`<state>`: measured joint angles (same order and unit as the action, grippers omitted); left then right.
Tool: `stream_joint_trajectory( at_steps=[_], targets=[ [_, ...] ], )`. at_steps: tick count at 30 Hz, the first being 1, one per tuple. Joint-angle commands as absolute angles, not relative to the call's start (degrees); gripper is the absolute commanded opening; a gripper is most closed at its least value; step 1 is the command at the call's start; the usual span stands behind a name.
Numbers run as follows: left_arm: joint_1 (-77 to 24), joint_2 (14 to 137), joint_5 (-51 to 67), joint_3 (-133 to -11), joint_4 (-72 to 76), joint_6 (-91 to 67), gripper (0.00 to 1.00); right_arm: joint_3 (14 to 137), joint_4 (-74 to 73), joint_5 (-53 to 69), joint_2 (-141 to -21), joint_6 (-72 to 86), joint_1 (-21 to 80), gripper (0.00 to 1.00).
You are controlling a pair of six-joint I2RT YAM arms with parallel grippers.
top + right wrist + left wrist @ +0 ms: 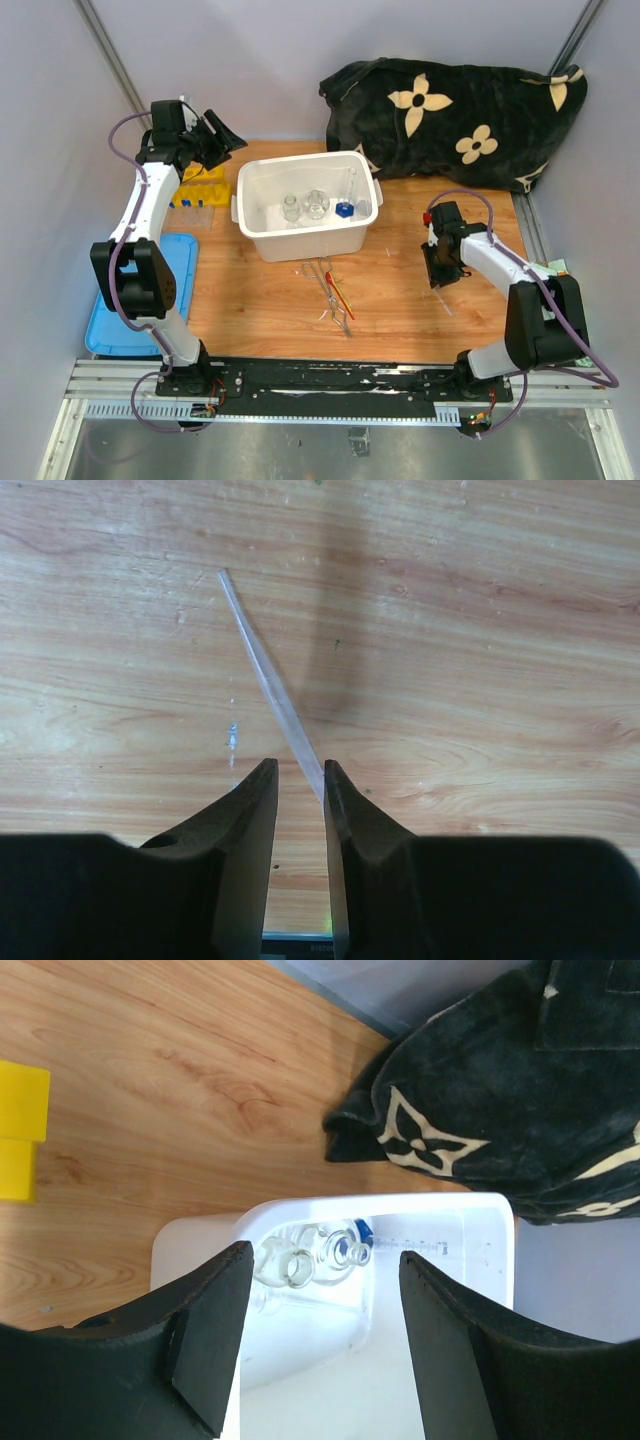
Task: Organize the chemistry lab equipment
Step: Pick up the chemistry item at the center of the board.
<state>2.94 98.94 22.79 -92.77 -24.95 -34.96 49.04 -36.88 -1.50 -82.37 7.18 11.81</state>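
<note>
Right gripper: my jaws stood narrow around the thin clear rod, not clamping it.
Risk: closing off-centre could snap it.

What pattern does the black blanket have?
Cream four-petal flowers on the soft black blanket; clearest in top external view.

Wooden table, pale grey walls

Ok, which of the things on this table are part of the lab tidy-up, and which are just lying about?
Job: beakers, flask, blue-based piece, tweezers, red tool, yellow rack, clear rod.
Lying about: blanket, blue lid, white bin (container only).
</note>
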Motion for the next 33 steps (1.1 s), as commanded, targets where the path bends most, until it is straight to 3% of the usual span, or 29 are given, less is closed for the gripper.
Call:
stream_joint_trajectory(
  at_steps=[1, 14, 20, 27, 33],
  targets=[
    [3.6, 97.0, 22.8, -93.7, -24.9, -34.3, 0.64, 50.9, -37.6, -1.2, -84.3, 4.9, 10.7, 0.27],
    [3.6, 96.3, 21.4, -94.8, -26.0, -33.2, 0.64, 51.0, -36.5, -0.1, -89.0, 4.4, 10.3, 0.24],
    [3.6, 96.0, 21.3, -94.5, -26.0, -33.1, 0.64, 51.4, -36.4, 0.8, -91.8, 4.5, 10.4, 0.05],
    [3.6, 95.7, 21.3, -93.9, -25.8, -33.4, 0.64, 54.4, -36.8, 2.7, -84.8, 4.6, 10.4, 0.01],
    [3.6, 95.6, 21.5, -93.9, -25.6, -33.6, 0.64, 67.6, -38.8, 4.5, -79.2, 4.0, 10.4, 0.01]
  ],
)
